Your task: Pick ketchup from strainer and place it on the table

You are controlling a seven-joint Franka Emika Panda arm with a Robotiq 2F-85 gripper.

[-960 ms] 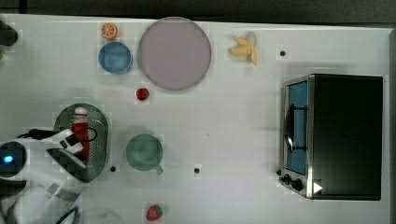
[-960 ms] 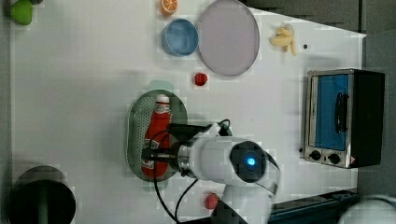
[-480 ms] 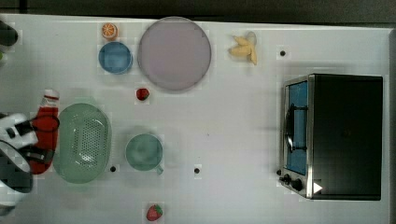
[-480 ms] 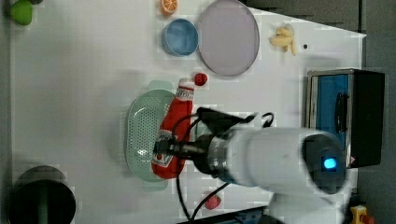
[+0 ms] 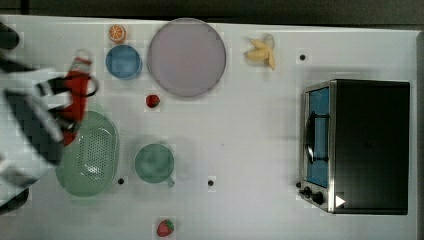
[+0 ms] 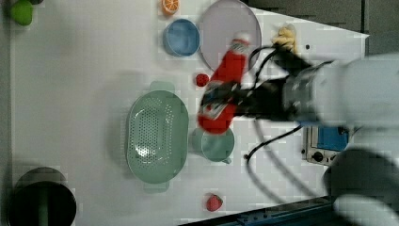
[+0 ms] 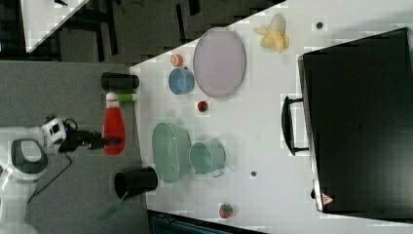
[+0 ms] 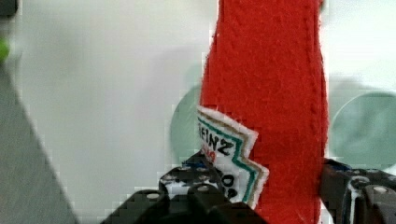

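The gripper pinches the ketchup by its lower body, holding it in the air at mid-frame of the left view, clear of the strainer left of centre on the table

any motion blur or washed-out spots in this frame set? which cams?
Left view: the arm is smeared, and the ketchup in the gripper is soft-edged. Top view: the arm at the top view's left edge is blurred and blocky, while the strainer stays fairly crisp. Wrist view: the ketchup is sharp enough to read its label, and the table behind is pale and defocused.
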